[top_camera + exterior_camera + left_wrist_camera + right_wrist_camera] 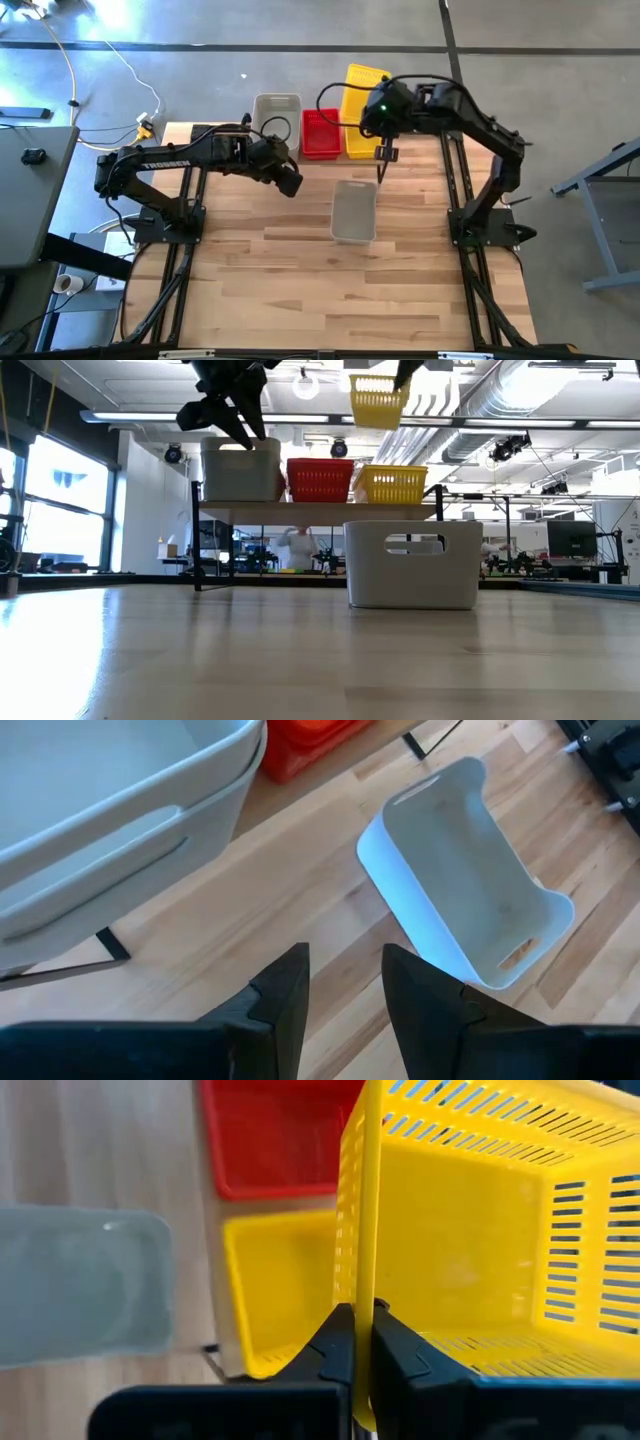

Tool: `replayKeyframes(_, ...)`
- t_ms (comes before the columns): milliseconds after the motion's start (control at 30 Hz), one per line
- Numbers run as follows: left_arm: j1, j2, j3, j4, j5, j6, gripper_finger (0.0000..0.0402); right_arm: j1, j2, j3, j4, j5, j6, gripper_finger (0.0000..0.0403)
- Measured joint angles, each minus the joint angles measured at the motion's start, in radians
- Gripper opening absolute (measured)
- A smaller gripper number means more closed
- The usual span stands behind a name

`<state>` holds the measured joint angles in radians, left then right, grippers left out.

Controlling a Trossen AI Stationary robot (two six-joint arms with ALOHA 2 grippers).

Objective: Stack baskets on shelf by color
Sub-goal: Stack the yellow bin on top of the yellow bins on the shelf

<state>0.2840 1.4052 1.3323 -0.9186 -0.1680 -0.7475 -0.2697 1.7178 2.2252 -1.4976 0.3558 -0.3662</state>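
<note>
The shelf [310,508] carries a pale grey basket stack [240,470], a red basket [320,480] and a yellow basket [392,485], side by side. In the left wrist view the grey stack [110,810] shows two nested rims. Another grey basket [353,210] stands on its base on the table in front of the shelf. My right gripper [362,1330] is shut on a second yellow basket [378,400], in the air above the yellow one on the shelf. My left gripper [345,985] is open and empty, in the air in front of the grey stack [277,112]. My right gripper pinches a side wall of the yellow basket at its rim [362,1250], one finger inside the basket and one outside. The fingers come from above, pointing down. The basket is lifted clear and hangs about level over the yellow basket on the shelf [280,1290].
Bare wooden tabletop [330,290] stretches from the lone grey basket to the near edge. Both arm bases stand at the table's left and right sides. Beyond the far edge the room holds cables and equipment.
</note>
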Motion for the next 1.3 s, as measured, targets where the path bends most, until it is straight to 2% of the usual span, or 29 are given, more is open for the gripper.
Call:
replayKeyframes(100, 0.004, 0.0, 0.0, 0.0, 0.001, 0.0, 0.012, -0.042, -0.045, -0.13, 0.082, -0.017, -0.046, 0.0)
replayKeyframes(300, 0.02, 0.0, 0.0, 0.0, 0.001, 0.0, 0.012, -0.101, -0.171, -0.415, 0.311, -0.129, -0.173, 0.0)
replayKeyframes(500, 0.035, 0.0, 0.0, 0.0, 0.001, 0.0, 0.012, -0.132, -0.249, -0.587, 0.367, -0.131, -0.277, 0.0)
replayKeyframes(633, 0.038, 0.0, 0.0, 0.0, 0.001, -0.005, 0.012, -0.143, -0.256, -0.652, 0.395, -0.176, -0.314, 0.0)
replayKeyframes(800, 0.037, 0.0, 0.0, 0.001, 0.001, -0.008, 0.012, -0.143, -0.255, -0.704, 0.438, -0.178, -0.349, 0.0)
replayKeyframes(1300, 0.037, 0.0, 0.0, 0.001, 0.002, -0.008, 0.012, -0.146, -0.251, -0.703, 0.408, -0.215, -0.283, 0.0)
